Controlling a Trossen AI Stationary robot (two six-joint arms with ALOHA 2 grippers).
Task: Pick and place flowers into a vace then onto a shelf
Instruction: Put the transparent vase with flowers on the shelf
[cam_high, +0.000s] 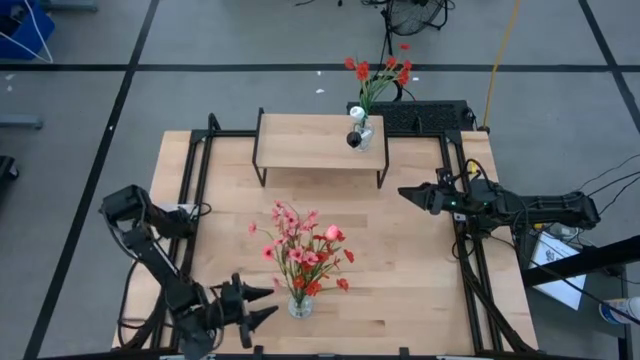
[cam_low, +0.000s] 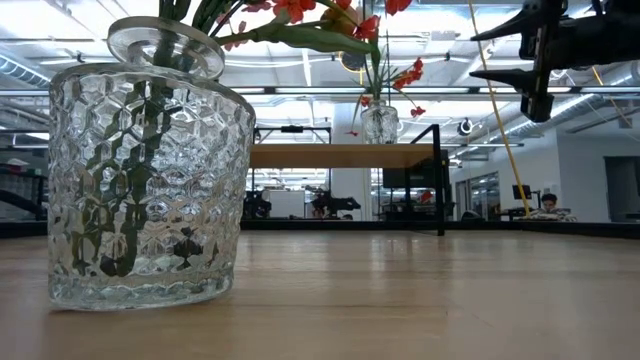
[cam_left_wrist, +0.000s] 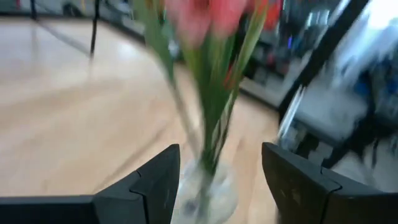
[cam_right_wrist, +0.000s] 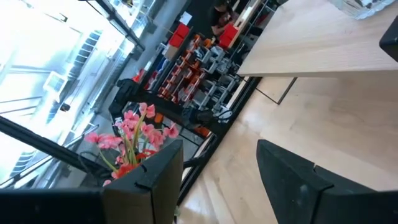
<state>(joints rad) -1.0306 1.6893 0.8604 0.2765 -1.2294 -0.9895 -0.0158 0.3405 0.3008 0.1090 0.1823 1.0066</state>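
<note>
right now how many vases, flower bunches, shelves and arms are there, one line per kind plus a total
vases: 2, one on the table, one on the shelf
flower bunches: 2, pink and red, red
shelves: 1
arms: 2, left end effector, right end effector
total: 7

Black jointed arms (cam_high: 160, 265), angular dark fingers (cam_left_wrist: 155, 180)

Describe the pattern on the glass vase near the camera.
Clear glass vase with embossed diamond-like facets; best in the low view.
</note>
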